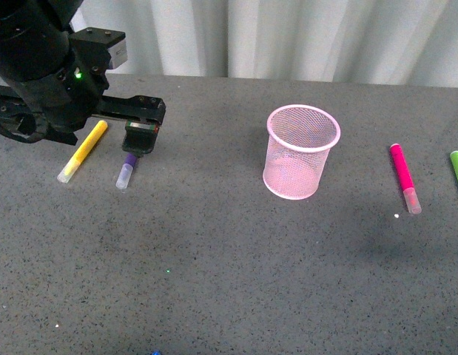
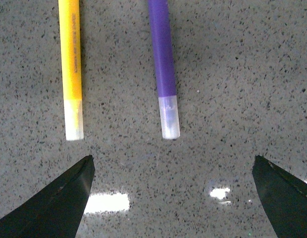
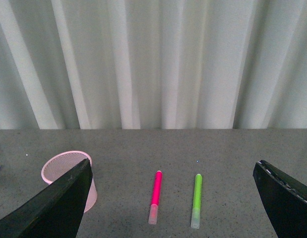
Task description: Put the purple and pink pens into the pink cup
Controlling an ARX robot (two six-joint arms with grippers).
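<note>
Purple pen (image 1: 125, 174) partly behind left gripper (image 1: 140, 140)

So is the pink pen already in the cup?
No, the pink pen lies flat on the table, apart from the pink cup.

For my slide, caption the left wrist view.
Open left gripper over purple pen, yellow pen beside it, on speckled grey table.

Yellow pen (image 1: 83, 150) close beside purple pen (image 1: 126, 171), bare tabletop (image 1: 214, 244) from there to upright pink cup (image 1: 299, 155)
</note>
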